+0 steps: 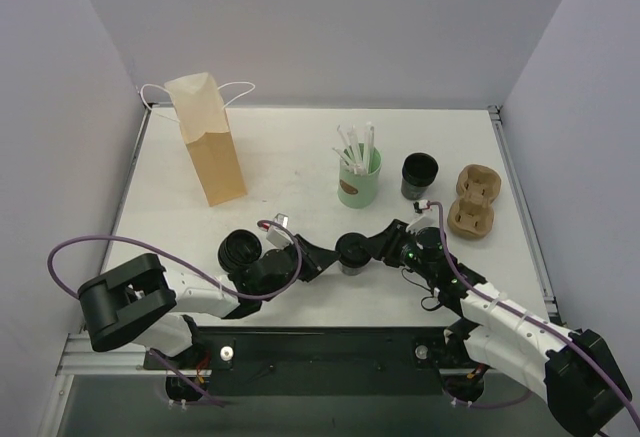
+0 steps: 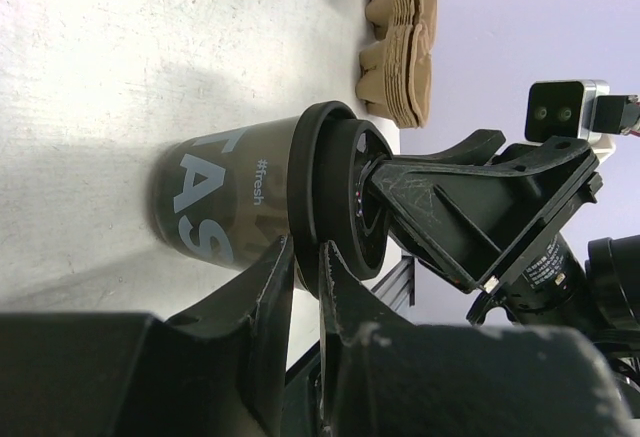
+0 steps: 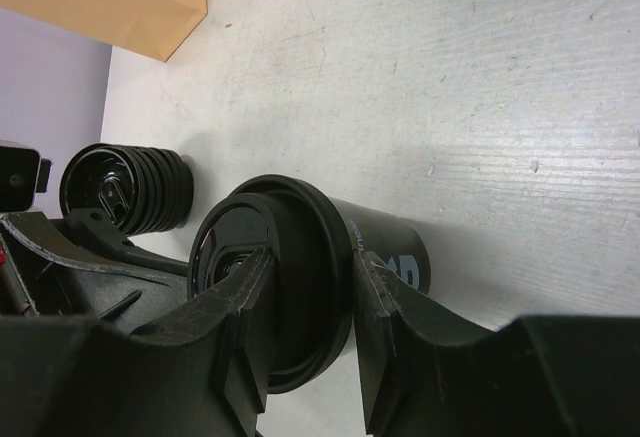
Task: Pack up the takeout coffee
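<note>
Near front-middle of surface [image 1: 290, 147], gripping takeout coffee [image 1: 352, 254] from both sides.
Pinching its lid rim with left end effector [image 2: 305, 257], fingers nearly pressed together; clamping across lid and cup top with right end effector [image 3: 312, 262]. Standing upright on surface, just right of lid stack [image 1: 240, 250].

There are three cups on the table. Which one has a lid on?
The black cup at the front wears a black lid. The green cup holds white straws, and the other black cup further back stands open.
</note>
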Motion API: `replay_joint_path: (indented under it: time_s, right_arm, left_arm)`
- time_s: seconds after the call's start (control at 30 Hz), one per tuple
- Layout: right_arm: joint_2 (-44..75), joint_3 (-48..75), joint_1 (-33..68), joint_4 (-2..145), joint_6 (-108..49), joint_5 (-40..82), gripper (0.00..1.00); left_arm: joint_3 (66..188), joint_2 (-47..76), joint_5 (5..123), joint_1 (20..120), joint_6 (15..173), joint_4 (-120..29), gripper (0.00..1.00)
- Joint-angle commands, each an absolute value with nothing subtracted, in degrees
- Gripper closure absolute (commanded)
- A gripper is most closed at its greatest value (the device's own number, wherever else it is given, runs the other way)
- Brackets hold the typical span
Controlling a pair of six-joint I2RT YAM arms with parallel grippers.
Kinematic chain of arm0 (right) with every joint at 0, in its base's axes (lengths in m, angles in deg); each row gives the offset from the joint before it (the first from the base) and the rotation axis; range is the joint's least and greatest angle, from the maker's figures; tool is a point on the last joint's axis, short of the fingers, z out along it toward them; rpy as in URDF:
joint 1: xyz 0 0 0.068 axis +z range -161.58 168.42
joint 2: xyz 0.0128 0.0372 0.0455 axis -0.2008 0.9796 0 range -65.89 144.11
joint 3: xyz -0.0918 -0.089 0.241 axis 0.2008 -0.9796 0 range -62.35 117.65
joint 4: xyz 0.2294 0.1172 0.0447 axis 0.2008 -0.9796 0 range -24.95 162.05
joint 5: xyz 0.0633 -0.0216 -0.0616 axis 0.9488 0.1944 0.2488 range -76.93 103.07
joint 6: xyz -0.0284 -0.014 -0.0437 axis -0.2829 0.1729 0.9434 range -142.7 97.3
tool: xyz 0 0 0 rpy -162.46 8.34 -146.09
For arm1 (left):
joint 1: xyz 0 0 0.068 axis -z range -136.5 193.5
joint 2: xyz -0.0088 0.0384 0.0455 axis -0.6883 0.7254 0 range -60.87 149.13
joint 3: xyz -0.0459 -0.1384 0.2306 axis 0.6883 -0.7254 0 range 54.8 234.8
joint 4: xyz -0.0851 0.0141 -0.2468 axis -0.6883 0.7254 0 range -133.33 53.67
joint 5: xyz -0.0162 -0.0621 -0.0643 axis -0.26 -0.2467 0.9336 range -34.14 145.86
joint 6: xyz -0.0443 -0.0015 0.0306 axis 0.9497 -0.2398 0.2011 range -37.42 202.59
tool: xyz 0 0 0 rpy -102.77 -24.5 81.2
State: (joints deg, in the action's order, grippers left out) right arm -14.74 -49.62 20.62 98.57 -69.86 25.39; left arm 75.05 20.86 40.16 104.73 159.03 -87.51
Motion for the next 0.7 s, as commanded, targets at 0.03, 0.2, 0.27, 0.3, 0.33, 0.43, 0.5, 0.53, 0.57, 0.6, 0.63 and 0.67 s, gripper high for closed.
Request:
replay_joint_path:
  time_s: [0.03,0.2,0.27,0.3,0.33,0.43,0.5,0.53,0.57,0.6,0.63,0.67]
  right_arm:
    - [-11.23,-54.00,21.82,87.34,-67.96,27.75,0.71]
    - [-10.70,-54.26,21.82,87.86,-68.23,26.87,0.73]
    - [-10.61,-54.53,21.82,88.30,-68.49,26.78,0.73]
    - [-10.70,-54.70,21.82,88.30,-68.58,26.78,0.73]
    - [-10.70,-54.70,21.82,88.22,-68.67,26.70,0.73]
    - [-11.14,-54.44,21.90,87.60,-68.58,26.43,0.73]
    - [-11.66,-54.61,21.82,87.16,-68.49,25.82,0.73]
    - [-11.84,-54.61,21.73,86.99,-68.49,25.64,0.73]
    - [-11.75,-54.61,21.73,86.99,-68.49,25.47,0.73]
    - [-11.67,-54.70,21.73,86.99,-68.49,25.47,0.73]
    - [-11.58,-54.70,21.73,87.07,-68.49,25.55,0.73]
    - [-11.40,-54.62,21.73,87.42,-68.49,25.73,0.73]
  left_arm:
    - [71.94,25.70,39.17,109.15,157.73,-75.06,0.85]
    - [72.37,25.87,37.32,111.43,157.47,-72.07,0.75]
    - [72.46,26.57,37.14,111.79,157.29,-71.54,0.73]
    - [72.55,26.84,37.14,111.96,157.55,-71.45,0.72]
    - [72.38,26.93,37.23,112.22,157.82,-71.28,0.72]
    - [71.76,27.11,36.36,112.93,158.78,-70.58,0.82]
    - [71.85,26.93,35.83,113.02,159.05,-69.17,0.88]
    - [71.59,26.93,35.74,113.19,159.22,-68.99,0.92]
    - [71.50,27.10,35.56,113.37,159.49,-68.82,0.94]
    - [71.41,27.28,35.47,113.46,159.84,-68.73,0.95]
    - [71.49,27.63,35.47,113.54,159.84,-68.73,0.96]
    - [71.58,28.50,35.47,113.81,159.93,-68.64,0.97]
